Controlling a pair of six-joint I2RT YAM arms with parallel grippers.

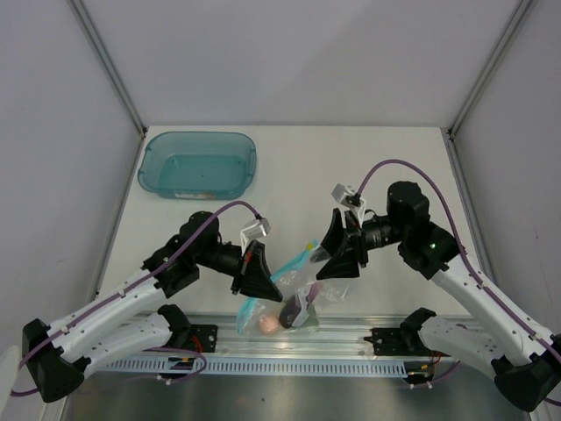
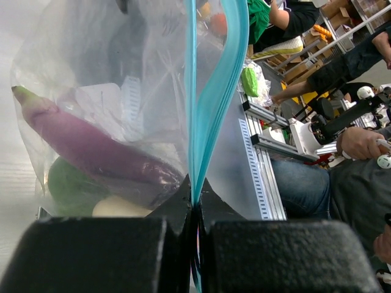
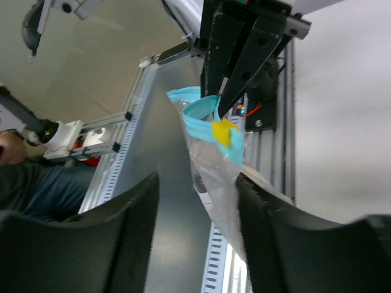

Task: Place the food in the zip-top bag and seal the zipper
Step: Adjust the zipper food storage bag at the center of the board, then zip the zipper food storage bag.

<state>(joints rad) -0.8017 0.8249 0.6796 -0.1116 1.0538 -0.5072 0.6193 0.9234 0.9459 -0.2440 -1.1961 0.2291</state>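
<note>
The robot has two arms. The left arm (image 1: 114, 309) and the right arm (image 1: 480, 294) both have long white parts with little dark dots like screws, and fat black joints in between. Each arm ends in a black base block (image 1: 42, 373). A thin purple cable (image 1: 213, 217) runs along the left arm, and another purple cable (image 1: 396, 163) runs along the right one. A small white bracket (image 1: 256, 230) sits by each wrist. The left gripper (image 2: 195, 210) has black, rough, blocky fingers (image 2: 91, 256). The right gripper (image 3: 197, 189) has black, rounded fingers (image 3: 128, 238).
</note>
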